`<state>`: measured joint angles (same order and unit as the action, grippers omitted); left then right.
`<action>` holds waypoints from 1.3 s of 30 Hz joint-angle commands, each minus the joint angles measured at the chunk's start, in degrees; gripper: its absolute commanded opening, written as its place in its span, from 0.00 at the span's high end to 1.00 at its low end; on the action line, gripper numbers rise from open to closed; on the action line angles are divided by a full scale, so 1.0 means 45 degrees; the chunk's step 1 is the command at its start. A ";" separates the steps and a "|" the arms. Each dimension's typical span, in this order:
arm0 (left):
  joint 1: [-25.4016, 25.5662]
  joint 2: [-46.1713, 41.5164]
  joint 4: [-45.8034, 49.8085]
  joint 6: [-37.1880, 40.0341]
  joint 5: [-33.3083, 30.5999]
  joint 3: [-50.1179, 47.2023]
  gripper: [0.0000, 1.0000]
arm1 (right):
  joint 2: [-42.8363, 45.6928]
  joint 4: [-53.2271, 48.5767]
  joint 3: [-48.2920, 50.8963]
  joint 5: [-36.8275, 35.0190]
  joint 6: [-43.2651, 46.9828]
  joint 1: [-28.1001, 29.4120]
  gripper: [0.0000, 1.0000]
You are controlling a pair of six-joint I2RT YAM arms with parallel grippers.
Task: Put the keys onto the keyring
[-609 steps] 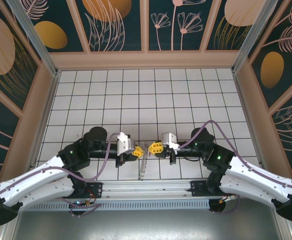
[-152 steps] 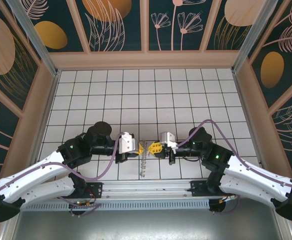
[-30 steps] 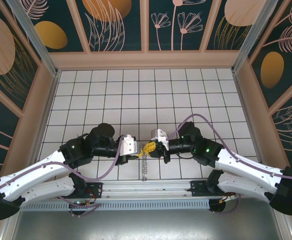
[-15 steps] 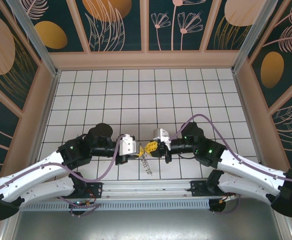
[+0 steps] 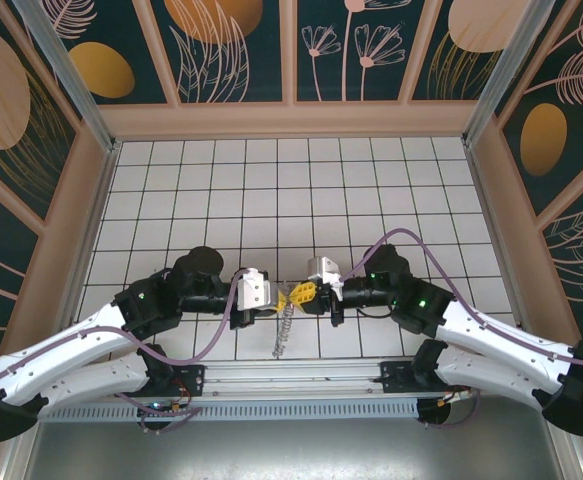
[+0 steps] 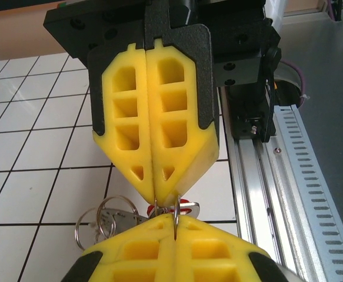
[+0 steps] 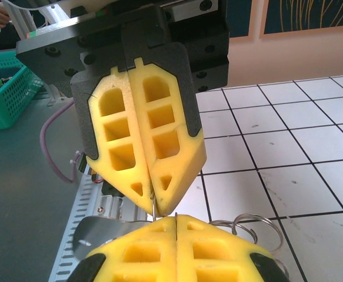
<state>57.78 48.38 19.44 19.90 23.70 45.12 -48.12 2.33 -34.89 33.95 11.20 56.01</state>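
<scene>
My left gripper (image 5: 277, 299) and right gripper (image 5: 297, 294) meet tip to tip above the white tiled floor (image 5: 291, 200), both shut. Between them is the keyring (image 6: 176, 207), a thin grey wire; it runs into the closed seam of my left gripper (image 6: 176, 222) and up to the right gripper's fingers (image 6: 153, 123). In the right wrist view the keyring wire (image 7: 154, 207) leaves the left gripper's fingers (image 7: 145, 135) just above my right gripper (image 7: 176, 218). The red key (image 6: 189, 205) sits just behind the touching tips. Small silver loops (image 6: 103, 216) hang beside it, and a string of loops (image 5: 284, 332) dangles below.
An aluminium rail (image 5: 291, 376) runs along the near edge just below the grippers, and shows beside the right gripper as rail (image 6: 265, 176). A flat silver blade (image 7: 106, 230) hangs under the tips. A green basket (image 7: 6, 88) stands off the table. Wooden walls (image 5: 291, 120) box in the floor.
The grippers stay shut and tip to tip. The right arm's elbow has drawn back to the right a little, and the hanging string of loops has swung from right to left.
</scene>
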 commanded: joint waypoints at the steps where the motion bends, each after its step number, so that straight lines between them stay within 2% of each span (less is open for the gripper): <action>1: 0.0033 -0.0251 -0.0844 0.0033 -0.0166 0.0403 1.00 | 0.0244 -0.0224 0.0005 -0.0147 -0.0138 -0.0039 1.00; 19: 0.0033 -0.0436 -0.0903 0.0015 -0.0287 0.0363 1.00 | 0.0351 -0.0302 0.0040 -0.0499 -0.0140 -0.0039 1.00; 32: 0.0044 -0.0755 -0.1172 -0.0066 0.0067 0.0247 1.00 | 0.1171 0.0560 0.0579 -0.0462 -0.0205 0.0029 1.00; 39: 0.0040 -0.1847 -0.2576 -0.0830 0.0783 -0.0744 1.00 | 0.2900 0.3064 0.2153 -0.2509 0.0438 0.0986 1.00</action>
<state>57.76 42.48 13.78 18.41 24.75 43.48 -38.04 8.14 -27.42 27.90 11.25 58.74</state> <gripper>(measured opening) 0.045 0.039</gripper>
